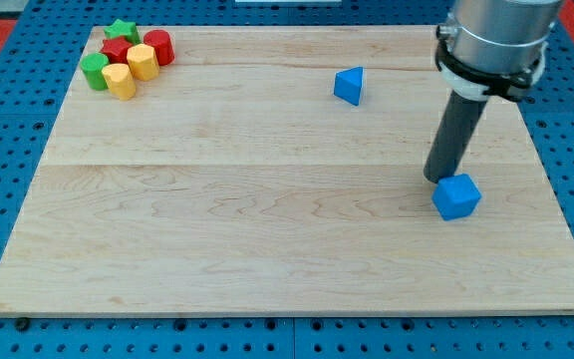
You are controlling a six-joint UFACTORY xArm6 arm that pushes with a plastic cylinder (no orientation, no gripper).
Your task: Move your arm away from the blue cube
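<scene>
A blue cube (456,196) lies on the wooden board at the view's right, a little below the middle. My tip (436,179) stands right at the cube's upper left corner, touching or nearly touching it. The dark rod rises from there up to the grey arm body at the view's top right. A second blue block (349,85), wedge-like in shape, lies apart toward the view's top, left of the rod.
A cluster of blocks sits at the board's top left: a green star (122,30), a red cylinder (158,47), a red block (116,50), a yellow block (142,62), another yellow block (120,81) and a green cylinder (95,71). The board's right edge (556,189) runs near the cube.
</scene>
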